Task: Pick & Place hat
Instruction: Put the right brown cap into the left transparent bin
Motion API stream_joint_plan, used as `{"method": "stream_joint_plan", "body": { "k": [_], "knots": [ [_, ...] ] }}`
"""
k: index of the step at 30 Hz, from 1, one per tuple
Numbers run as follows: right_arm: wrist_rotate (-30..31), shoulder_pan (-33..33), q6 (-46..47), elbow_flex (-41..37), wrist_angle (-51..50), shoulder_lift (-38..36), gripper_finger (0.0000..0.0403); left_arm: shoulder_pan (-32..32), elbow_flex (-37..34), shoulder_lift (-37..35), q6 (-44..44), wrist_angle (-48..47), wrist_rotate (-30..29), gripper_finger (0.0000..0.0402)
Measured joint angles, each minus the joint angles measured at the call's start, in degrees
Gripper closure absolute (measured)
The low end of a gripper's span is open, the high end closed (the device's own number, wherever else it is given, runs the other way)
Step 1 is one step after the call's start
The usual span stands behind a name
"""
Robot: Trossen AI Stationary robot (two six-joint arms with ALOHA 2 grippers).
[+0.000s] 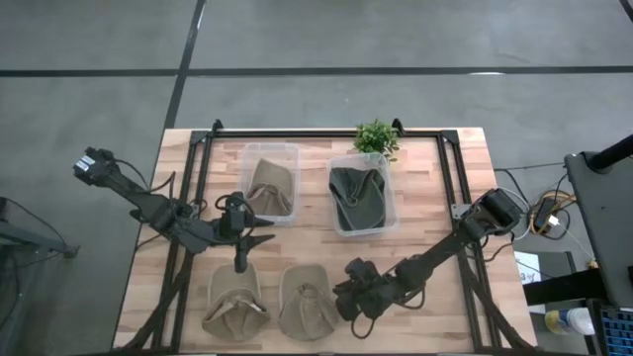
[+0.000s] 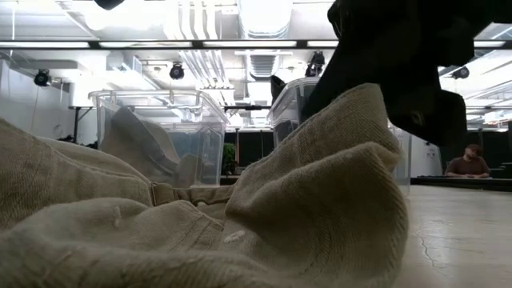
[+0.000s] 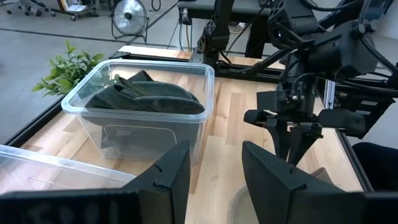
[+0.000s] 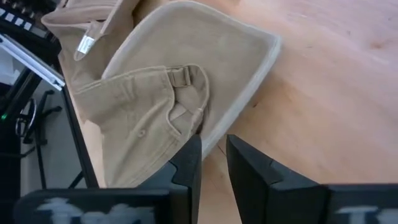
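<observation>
Hovering near the worktop's front edge, the right gripper (image 4: 212,163) holds its fingers slightly parted just beside the tan hat (image 1: 307,302). Soft, light cloth will likely sag; the stiffer brim seems the best hold. The left gripper (image 1: 241,259) waits, fingers open.

My left hand (image 1: 240,259) hangs at about eight o'clock, fingers (image 3: 171,168) parted, pointing mostly sideways. My right hand (image 1: 348,297) sits low at five o'clock, fingers (image 4: 186,163) a narrow gap apart.
</observation>
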Motion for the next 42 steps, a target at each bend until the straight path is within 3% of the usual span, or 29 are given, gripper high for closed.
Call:
{"method": "stream_joint_plan", "body": {
  "k": [10,23,28,35,42],
  "knots": [
    [0.2,0.0,-1.5,-0.1,2.3,0.0,0.0311,0.0,0.0,0.0,0.0,0.3,-0.2,0.0264],
    [-1.4,-0.4,-0.8,2.2,4.1,5.5,0.022,0.0,-0.1,0.0,-0.2,0.4,-0.2,0.0264],
    [-1.2,-0.9,-2.3,3.1,3.7,5.7,0.021,0.0,-0.3,0.0,-0.4,0.4,-0.2,0.0264],
    [-1.5,-2.6,-4.9,3.5,3.3,5.7,0.0259,0.0,-0.5,0.0,-0.4,0.4,-0.5,0.0264],
    [-2.6,-3.3,-6.9,3.2,3.3,5.7,0.0378,0.0,-0.5,0.0,-0.4,0.4,-0.5,0.0264]
  ]
}}
